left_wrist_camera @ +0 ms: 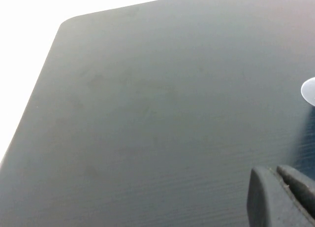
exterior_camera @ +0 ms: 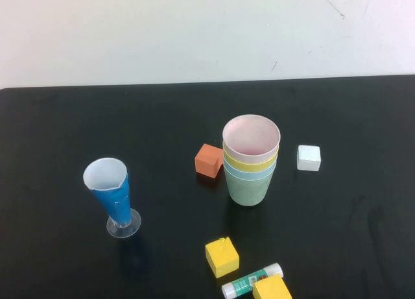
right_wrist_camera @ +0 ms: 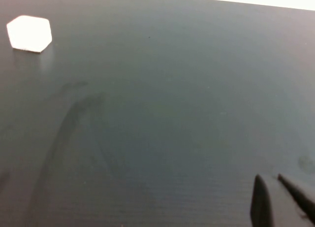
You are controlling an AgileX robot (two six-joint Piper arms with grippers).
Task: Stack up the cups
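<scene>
High view shows the four tapered matte plastic cups (exterior_camera: 251, 161) nested mid-table, pink topmost, while left gripper (left_wrist_camera: 279, 193) and right gripper (right_wrist_camera: 275, 200), fingers pressed together, hover over bare table; a careless return sweep could topple them.

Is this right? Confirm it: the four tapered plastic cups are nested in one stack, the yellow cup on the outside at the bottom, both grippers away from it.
Not quite. The high view shows the sage green tapered plastic cup outermost at the bottom; the yellow cup sits just under the pale pink cup on top. The rest holds: the left gripper and right gripper hang over bare table, fingers together.
</scene>
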